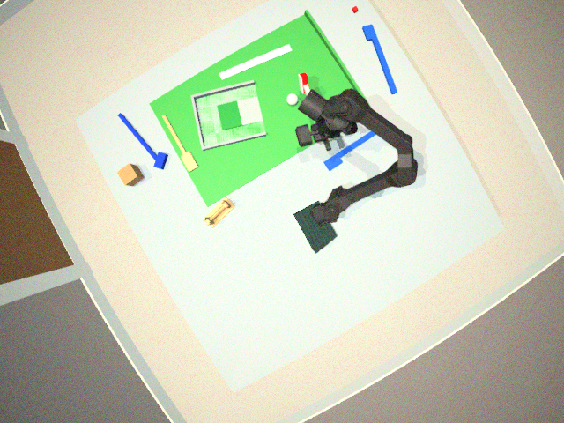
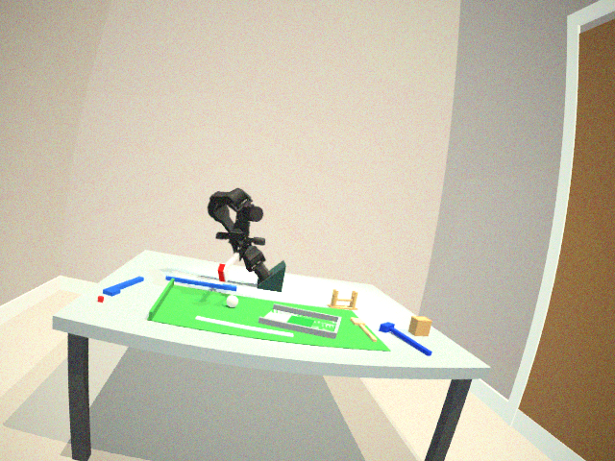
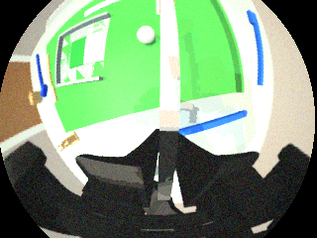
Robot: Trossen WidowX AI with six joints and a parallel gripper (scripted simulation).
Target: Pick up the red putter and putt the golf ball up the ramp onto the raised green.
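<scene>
1. The red putter (image 1: 303,83) (image 2: 222,272) (image 3: 169,59) has its red-and-white head above the green mat (image 1: 255,154) (image 2: 198,303) (image 3: 119,94), its pale shaft slanting up to the gripper (image 1: 324,130) (image 2: 239,249) (image 3: 164,131).
2. The gripper is closed around that shaft, with the fingers above the table.
3. The golf ball (image 1: 292,99) (image 2: 232,301) (image 3: 146,35) rests on the mat near the putter head, apart from it in the top view, and outside the gray-walled enclosure (image 1: 197,122) (image 2: 298,329) (image 3: 59,57).
4. That enclosure stands between the ball and the mat edge bearing the yellow mallet-shaped piece (image 1: 175,138) (image 2: 363,328); inside are a green square and a white patch.
5. A white strip (image 1: 255,62) (image 2: 243,326) lies along the mat's long edge, toward the table's near edge in the exterior view.
6. One blue bar (image 1: 351,150) (image 2: 201,283) (image 3: 213,123) lies below the arm, just beyond the mat's opposite long edge.
7. At the table's upper corner in the top view, a small red cube (image 1: 355,9) (image 2: 100,299) sits near another blue piece (image 1: 383,63) (image 2: 124,285) (image 3: 259,47).
8. By the table's left edge in the top view, a wooden cube (image 1: 129,174) (image 2: 420,326) sits near a dark blue mallet (image 1: 138,137) (image 2: 407,339).
</scene>
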